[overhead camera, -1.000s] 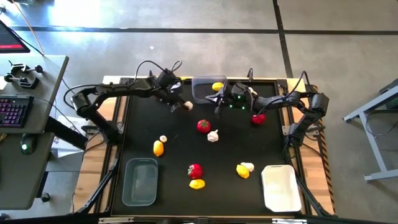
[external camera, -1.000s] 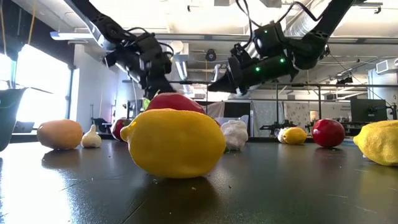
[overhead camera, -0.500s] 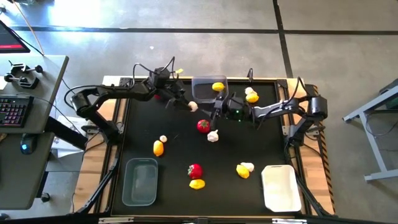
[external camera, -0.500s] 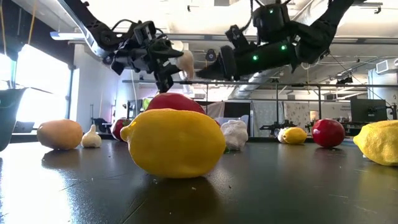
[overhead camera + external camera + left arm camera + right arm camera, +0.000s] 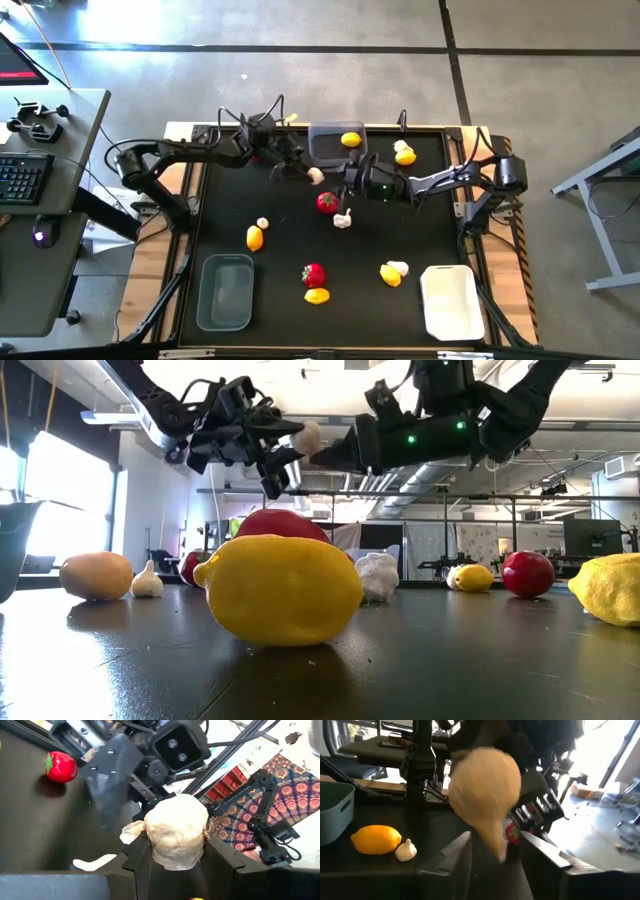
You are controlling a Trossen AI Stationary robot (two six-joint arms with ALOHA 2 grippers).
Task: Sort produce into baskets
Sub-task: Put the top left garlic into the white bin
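Note:
A whitish garlic bulb (image 5: 316, 176) hangs in the air over the table's far middle, with my left gripper (image 5: 308, 172) shut on it. My right gripper (image 5: 337, 181) comes level from the right and meets it head-on. In the right wrist view its fingers (image 5: 452, 852) stand apart on either side of the bulb's pointed end (image 5: 497, 847). More produce lies loose on the black table: a red fruit (image 5: 327, 203), a garlic bulb (image 5: 342, 219), and a lemon (image 5: 255, 238). A grey basket (image 5: 322, 150) at the far edge holds a lemon (image 5: 350, 139). My left gripper pinches the garlic bulb's two sides (image 5: 150, 847) between its two fingers. The fingers lie about level and point toward the table's right. The bulb is lifted clear, well above the table. My right gripper has the bulb's pointed end between its fingers; whether they touch it I cannot tell.
A second grey basket (image 5: 225, 290) stands at the near left and a white basket (image 5: 450, 300) at the near right. Near the front lie a red fruit (image 5: 314, 274), a lemon (image 5: 317, 295), and a lemon with garlic (image 5: 392, 272). Another lemon and garlic (image 5: 404, 153) lie far right.
My left gripper has risen with the garlic and tipped from pointing down to about level, drifting toward the table's right. My right gripper has swung from the far right toward the table's middle and now meets the garlic.

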